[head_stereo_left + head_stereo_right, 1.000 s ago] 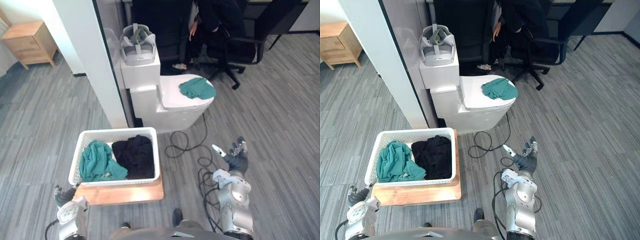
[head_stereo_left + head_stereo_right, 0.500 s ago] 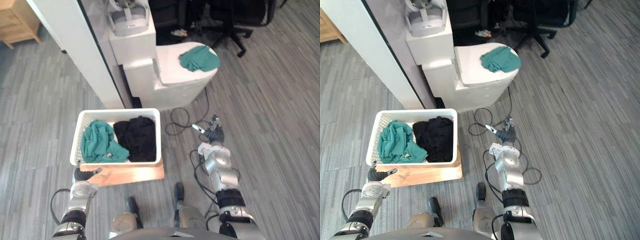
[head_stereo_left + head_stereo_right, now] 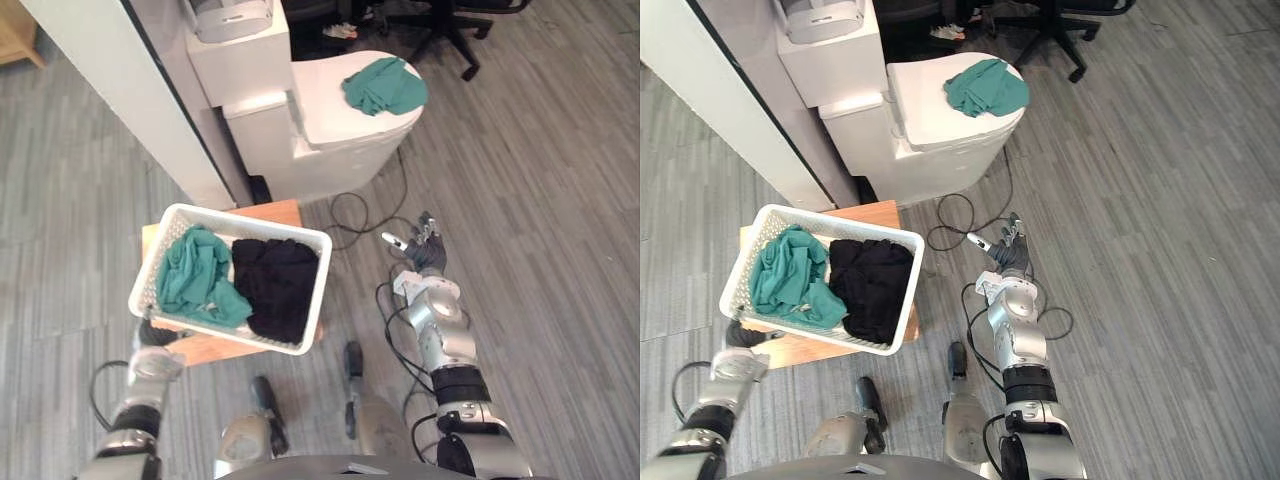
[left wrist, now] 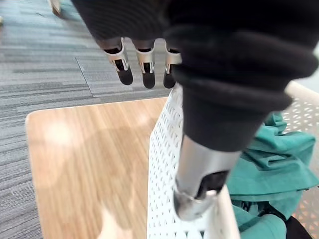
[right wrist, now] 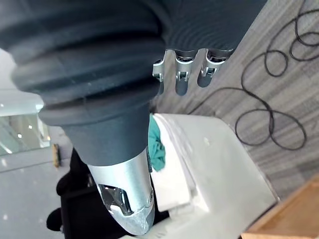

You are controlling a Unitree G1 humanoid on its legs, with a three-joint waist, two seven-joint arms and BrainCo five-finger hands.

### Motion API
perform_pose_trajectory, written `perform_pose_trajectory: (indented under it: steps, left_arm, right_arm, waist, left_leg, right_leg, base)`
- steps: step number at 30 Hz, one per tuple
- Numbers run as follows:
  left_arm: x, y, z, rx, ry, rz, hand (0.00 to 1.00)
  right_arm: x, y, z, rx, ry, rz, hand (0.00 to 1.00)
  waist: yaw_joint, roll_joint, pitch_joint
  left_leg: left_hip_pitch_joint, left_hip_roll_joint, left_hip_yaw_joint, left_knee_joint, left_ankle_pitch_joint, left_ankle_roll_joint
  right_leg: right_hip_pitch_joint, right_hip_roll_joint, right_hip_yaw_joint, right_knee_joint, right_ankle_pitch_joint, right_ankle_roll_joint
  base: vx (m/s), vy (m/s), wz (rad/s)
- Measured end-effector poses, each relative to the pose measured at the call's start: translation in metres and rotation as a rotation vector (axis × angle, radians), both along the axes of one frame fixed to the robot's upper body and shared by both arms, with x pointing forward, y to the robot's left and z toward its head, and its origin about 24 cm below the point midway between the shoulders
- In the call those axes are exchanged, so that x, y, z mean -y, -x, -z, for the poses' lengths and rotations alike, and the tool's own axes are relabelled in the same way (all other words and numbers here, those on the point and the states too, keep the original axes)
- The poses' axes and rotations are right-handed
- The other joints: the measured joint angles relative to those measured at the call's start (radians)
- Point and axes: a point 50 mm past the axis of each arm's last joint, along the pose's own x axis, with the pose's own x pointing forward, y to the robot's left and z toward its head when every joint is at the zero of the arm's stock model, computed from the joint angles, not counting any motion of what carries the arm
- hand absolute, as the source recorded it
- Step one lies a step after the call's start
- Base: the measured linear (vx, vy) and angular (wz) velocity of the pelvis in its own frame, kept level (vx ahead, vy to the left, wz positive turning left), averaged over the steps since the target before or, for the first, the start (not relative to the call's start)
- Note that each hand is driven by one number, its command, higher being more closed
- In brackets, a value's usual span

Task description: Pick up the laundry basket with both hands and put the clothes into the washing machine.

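A white laundry basket [image 3: 320, 290] sits askew on a low wooden board [image 3: 250, 212]. It holds a teal garment [image 3: 195, 282] and a black garment [image 3: 275, 288]. My left hand [image 3: 743, 335] is at the basket's near left corner. In the left wrist view its fingers [image 4: 134, 69] stay straight over the board [image 4: 89, 159] while the thumb [image 4: 199, 169] rests against the basket's perforated wall [image 4: 164, 174]. My right hand [image 3: 420, 248] hovers open over the floor, well to the right of the basket and apart from it.
A white toilet-shaped unit [image 3: 330, 150] stands beyond the basket with a teal cloth [image 3: 383, 85] on its lid. A white partition [image 3: 100, 90] rises at the far left. An office chair's base [image 3: 450, 25] stands at the back right.
The view has swung closer and turned. The basket now lies askew on the board, with wood showing past its far edge. My left hand has come up against its near corner.
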Motion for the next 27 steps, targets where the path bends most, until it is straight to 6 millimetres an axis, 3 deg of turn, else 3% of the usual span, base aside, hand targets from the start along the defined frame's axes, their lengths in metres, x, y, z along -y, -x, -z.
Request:
perform_pose_trajectory:
  steps: [1, 6, 11, 15, 17, 22, 27]
  left_arm:
    - [-0.010, 0.013, -0.010, 0.028, -0.024, 0.041, 0.00]
    - [-0.016, 0.058, -0.008, -0.010, 0.057, 0.172, 0.00]
    - [-0.014, 0.068, -0.005, -0.032, 0.155, 0.216, 0.00]
    - [0.002, 0.072, 0.006, -0.019, 0.225, 0.187, 0.00]
    - [0.022, 0.083, 0.021, -0.011, 0.314, 0.125, 0.00]
    - [0.041, 0.093, 0.033, 0.014, 0.400, 0.028, 0.00]
    - [0.060, 0.103, 0.043, 0.042, 0.517, -0.076, 0.00]
  right_arm:
    - [0.010, 0.011, 0.004, -0.002, 0.002, 0.023, 0.00]
    - [0.043, 0.037, 0.022, -0.074, 0.062, 0.084, 0.00]
    - [0.047, 0.048, 0.026, -0.081, 0.086, 0.047, 0.00]
    - [0.049, 0.056, 0.032, -0.103, 0.089, 0.054, 0.00]
    - [0.049, 0.064, 0.033, -0.099, 0.090, 0.061, 0.00]
    - [0.049, 0.067, 0.035, -0.110, 0.089, 0.065, 0.00]
    - [0.049, 0.074, 0.025, -0.063, 0.109, 0.069, 0.00]
  waist:
    - [-0.013, -0.025, 0.011]
    - [-0.003, -0.021, 0.010]
    - [-0.001, -0.015, 0.008]
    - [-0.002, -0.003, -0.004]
    - [-0.004, 0.018, -0.028]
    - [-0.007, 0.023, -0.041]
    - [-0.012, 0.041, -0.064]
  left_leg:
    - [0.002, 0.002, 0.002, 0.001, -0.008, -0.001]
    - [0.007, 0.004, -0.001, 0.050, -0.050, 0.001]
    - [0.008, 0.010, -0.005, 0.102, -0.091, 0.012]
    - [0.009, 0.007, -0.009, 0.125, -0.107, 0.018]
    - [0.008, 0.001, -0.014, 0.125, -0.109, 0.021]
    - [0.018, 0.001, -0.032, 0.124, -0.109, 0.019]
    - [0.023, 0.001, -0.051, 0.109, -0.090, 0.011]
  right_leg:
    - [0.002, 0.001, 0.003, -0.001, -0.003, 0.004]
    - [0.019, 0.004, 0.025, -0.002, -0.009, 0.012]
    - [0.044, -0.003, 0.047, -0.003, -0.008, 0.011]
    - [0.060, -0.012, 0.051, -0.008, -0.008, 0.011]
    - [0.067, -0.017, 0.052, -0.009, -0.008, 0.011]
    - [0.098, -0.019, 0.050, -0.027, -0.012, 0.009]
    - [0.100, -0.019, 0.037, -0.025, -0.026, 0.010]
  base:
    - [0.00, 0.004, -0.05]
    - [0.09, 0.019, 0.01]
    - [0.02, 0.015, 0.01]
    - [-0.04, 0.009, 0.04]
    - [-0.08, -0.006, 0.03]
    - [-0.07, -0.035, 0.09]
    - [-0.05, -0.060, 0.10]
